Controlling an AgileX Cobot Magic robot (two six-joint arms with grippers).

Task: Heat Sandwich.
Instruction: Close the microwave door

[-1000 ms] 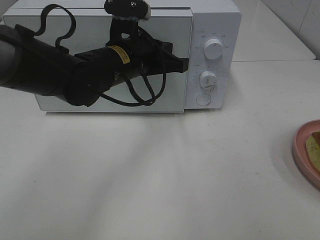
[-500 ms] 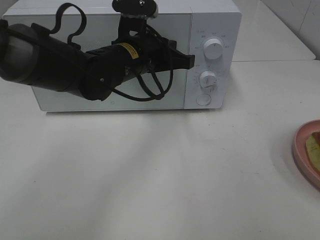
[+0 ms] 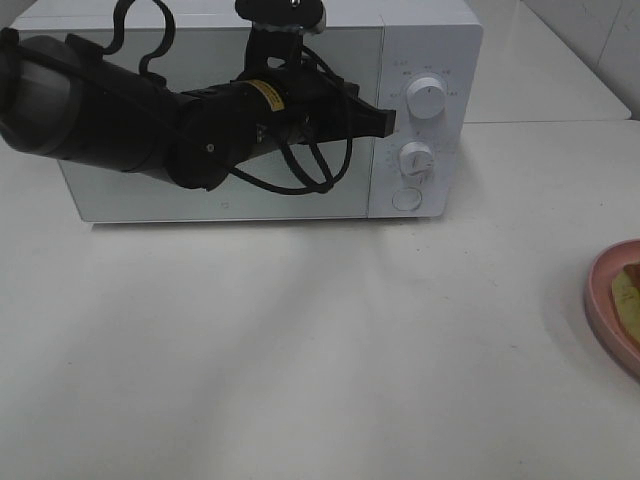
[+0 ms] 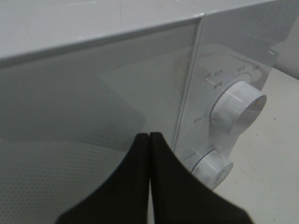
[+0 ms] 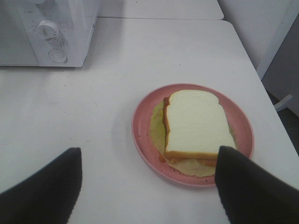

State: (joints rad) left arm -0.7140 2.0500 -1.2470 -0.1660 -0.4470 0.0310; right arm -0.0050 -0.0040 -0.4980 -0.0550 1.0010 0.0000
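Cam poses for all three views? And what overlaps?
Exterior high: above the table, facing the microwave; left arm with shut left pincer shows.
Left wrist: facing microwave door and dials; closed fingertips show.
Right wrist: above the sandwich on the pink plate; open right pincer.
Shared: microwave in all; plate in two.

We read no text: the yellow label on the left arm and the microwave dial markings are illegible.

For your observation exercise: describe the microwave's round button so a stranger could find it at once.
Find the white microwave at the table's back. On its right-hand control panel sit two dials. The button lies below them, flat and knobless.
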